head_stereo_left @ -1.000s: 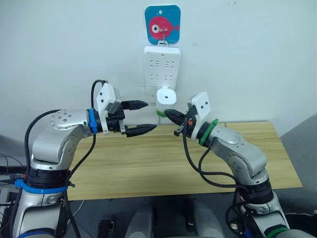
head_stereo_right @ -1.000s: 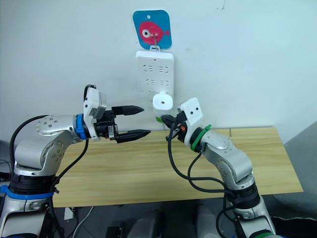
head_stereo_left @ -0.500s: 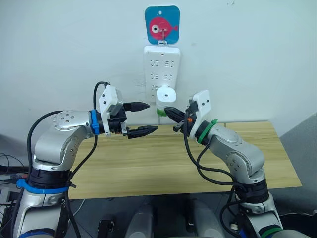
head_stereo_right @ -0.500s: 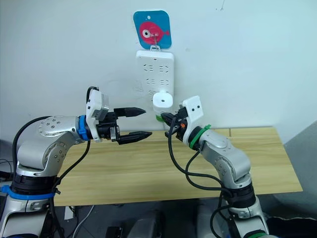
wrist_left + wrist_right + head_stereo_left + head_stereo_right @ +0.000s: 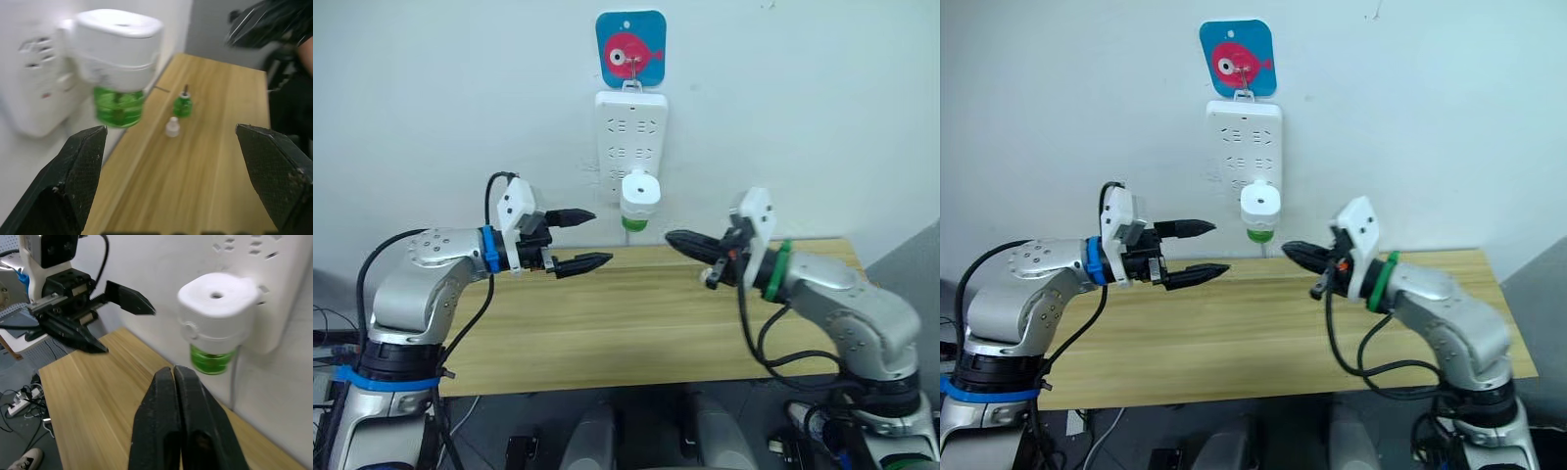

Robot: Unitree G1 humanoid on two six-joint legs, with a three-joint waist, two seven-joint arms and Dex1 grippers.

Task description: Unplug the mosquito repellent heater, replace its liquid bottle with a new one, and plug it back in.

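One mosquito repellent heater (image 5: 640, 190), at the frame's upper centre, sits plugged into one power strip (image 5: 631, 127) on the wall, a green bottle (image 5: 633, 221) beneath it; one spare bottle (image 5: 183, 104) and one small cap (image 5: 171, 127) stand on the wooden surface (image 5: 646, 323); the left tool (image 5: 583, 238) is spread wide, empty; the right tool (image 5: 677, 241) is closed on nothing, touching nothing.

Left hand (image 5: 580, 238) raised, fingers spread; right hand (image 5: 677, 240) raised, fingers together.
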